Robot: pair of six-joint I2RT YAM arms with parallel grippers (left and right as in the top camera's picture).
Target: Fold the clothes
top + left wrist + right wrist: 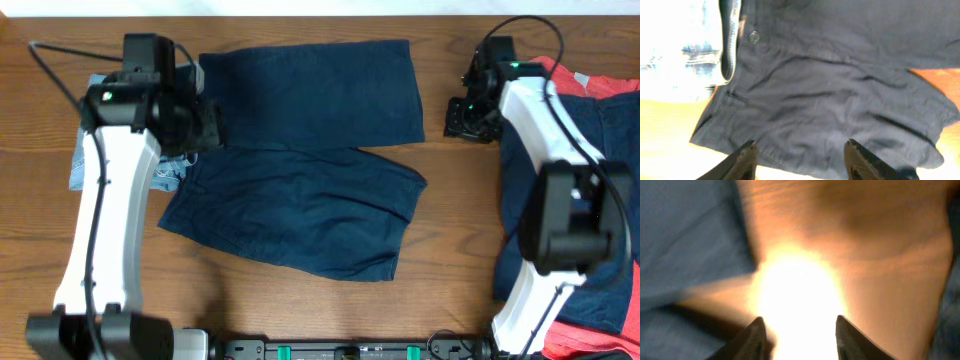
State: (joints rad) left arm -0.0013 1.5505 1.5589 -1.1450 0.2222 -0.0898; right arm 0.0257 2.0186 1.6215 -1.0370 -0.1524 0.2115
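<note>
The dark navy shorts (300, 200) lie spread flat in the middle of the table, waistband to the left and both legs pointing right. My left gripper (208, 126) hovers over the waistband end; in the left wrist view it (801, 150) is open above the shorts (830, 95), with nothing between its fingers (747, 161). A button (754, 36) shows on the waistband. My right gripper (466, 118) sits just right of the upper leg's hem. In the right wrist view it (799, 326) is open over bare wood, the shorts (690, 240) to its left.
A light-blue denim garment (88, 165) lies under my left arm at the table's left; it also shows in the left wrist view as denim (680, 50). A pile of coral-red and navy clothes (590, 90) lies at the right under my right arm.
</note>
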